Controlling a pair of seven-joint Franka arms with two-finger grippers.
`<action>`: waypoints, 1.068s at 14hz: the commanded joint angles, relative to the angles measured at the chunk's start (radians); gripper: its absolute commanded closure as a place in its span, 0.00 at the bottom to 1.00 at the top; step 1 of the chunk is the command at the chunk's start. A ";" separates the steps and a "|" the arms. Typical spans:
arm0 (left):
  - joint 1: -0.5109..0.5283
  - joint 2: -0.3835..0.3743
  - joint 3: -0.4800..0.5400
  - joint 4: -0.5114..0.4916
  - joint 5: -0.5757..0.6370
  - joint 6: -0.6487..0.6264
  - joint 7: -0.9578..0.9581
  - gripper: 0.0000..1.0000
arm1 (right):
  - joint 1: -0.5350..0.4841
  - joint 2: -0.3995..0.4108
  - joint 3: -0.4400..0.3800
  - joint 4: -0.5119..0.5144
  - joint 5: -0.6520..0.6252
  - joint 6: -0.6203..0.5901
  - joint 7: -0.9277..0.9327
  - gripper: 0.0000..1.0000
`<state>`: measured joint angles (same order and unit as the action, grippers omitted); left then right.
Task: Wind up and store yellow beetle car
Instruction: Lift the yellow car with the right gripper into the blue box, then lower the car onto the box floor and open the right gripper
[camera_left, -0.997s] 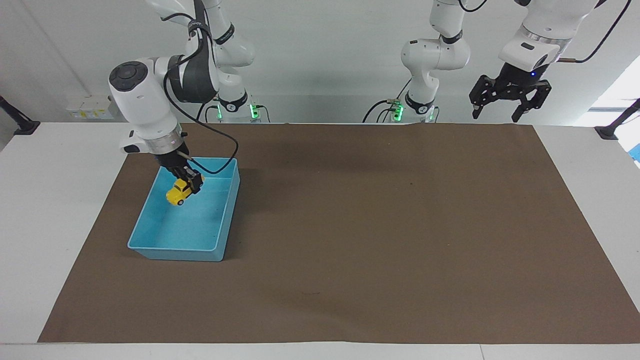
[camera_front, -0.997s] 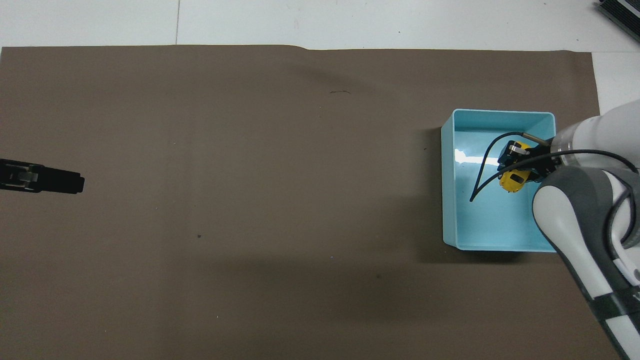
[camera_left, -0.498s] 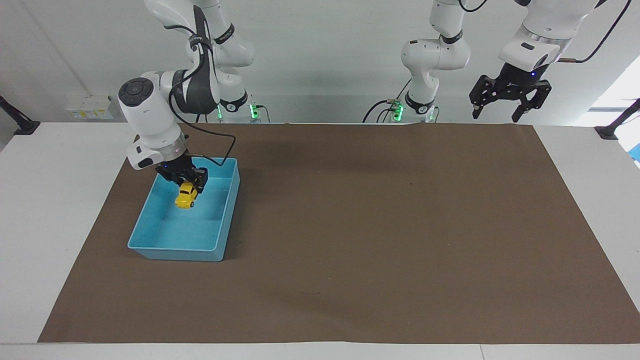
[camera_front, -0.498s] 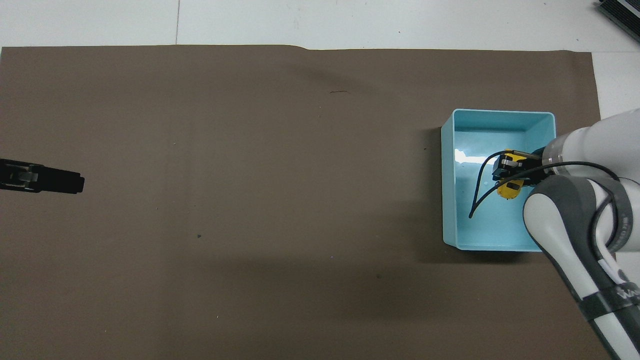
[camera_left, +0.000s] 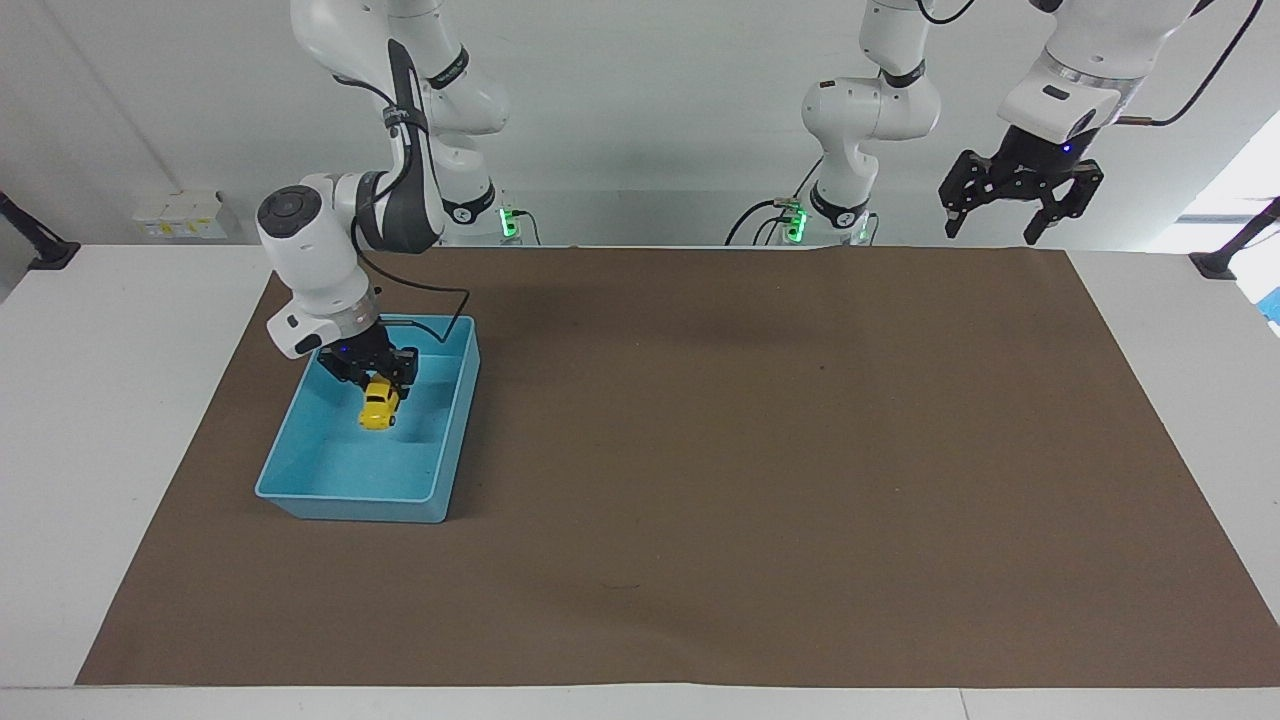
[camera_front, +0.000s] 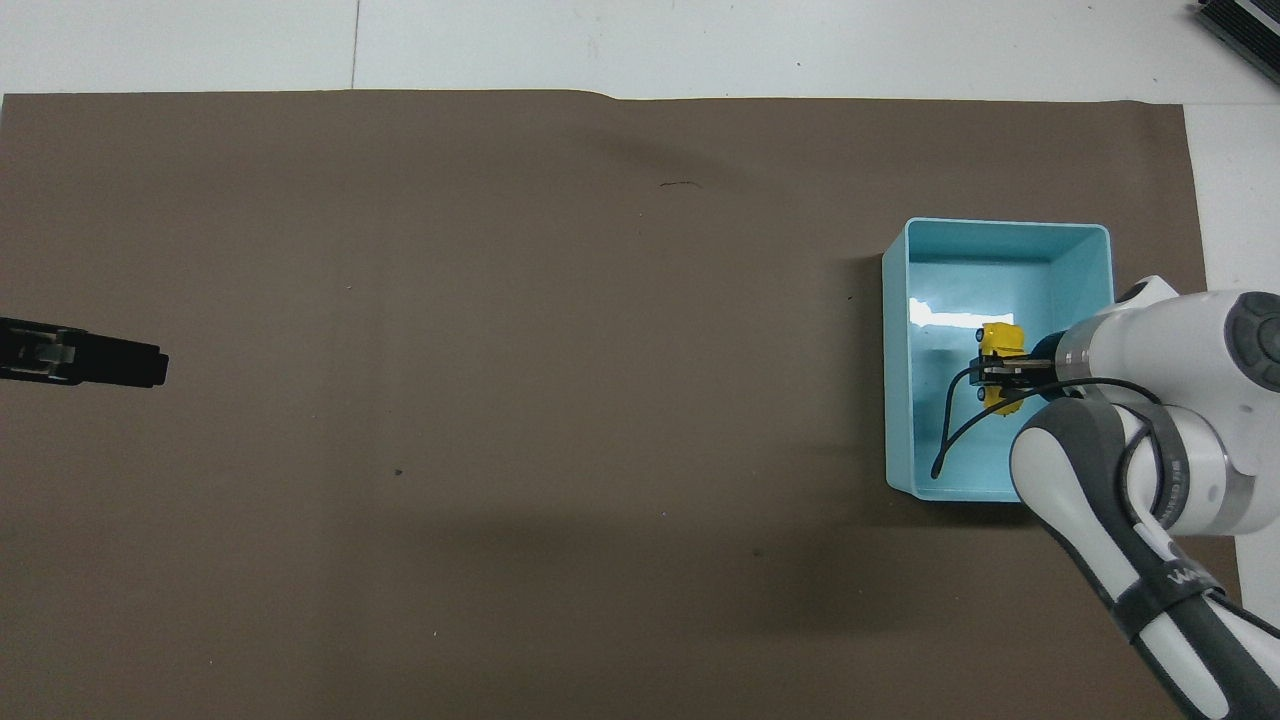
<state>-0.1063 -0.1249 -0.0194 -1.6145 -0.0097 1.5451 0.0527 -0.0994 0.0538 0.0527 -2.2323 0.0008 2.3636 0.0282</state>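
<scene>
facing view shows our right gripper (camera_left: 375, 385) down inside the blue tray (camera_left: 300, 492), its two fingers closed on the yellow beetle car (camera_left: 379, 408). the car hangs about level from the grip, low in the tray; whether its wheels already touch the floor we cannot tell. in the overhead view the car (camera_front: 999, 342) sits in the middle of the tray (camera_front: 1000, 227), with the fingers crossing its body from side to side and yellow showing on both sides of them.

we judge the car to be light and rigid, a small hard shell with a smooth rounded roof that gives the fingers little to bite on. the flat flanks, where we have it now, look like the safest place to hold; a grip on the curved roof or the wheels would likely slip or let it roll. being so light, it may bounce or tip if let go from any height, so we would want it on its wheels before we let go.

our left gripper (camera_left: 1020, 195) waits high at its own end of the table, fingers spread apart and holding nothing.
</scene>
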 joint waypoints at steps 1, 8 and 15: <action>0.013 -0.024 -0.005 -0.027 -0.012 0.003 0.004 0.00 | -0.023 0.001 0.004 -0.072 0.010 0.104 -0.048 1.00; 0.014 -0.024 -0.005 -0.027 -0.013 0.003 0.004 0.00 | -0.043 0.047 0.004 -0.138 0.010 0.213 -0.063 0.42; 0.013 -0.024 -0.005 -0.027 -0.012 0.003 0.004 0.00 | -0.043 0.001 0.006 -0.060 0.011 0.064 -0.123 0.00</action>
<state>-0.1063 -0.1249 -0.0194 -1.6146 -0.0097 1.5450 0.0527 -0.1331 0.0825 0.0527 -2.3319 0.0005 2.5024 -0.0620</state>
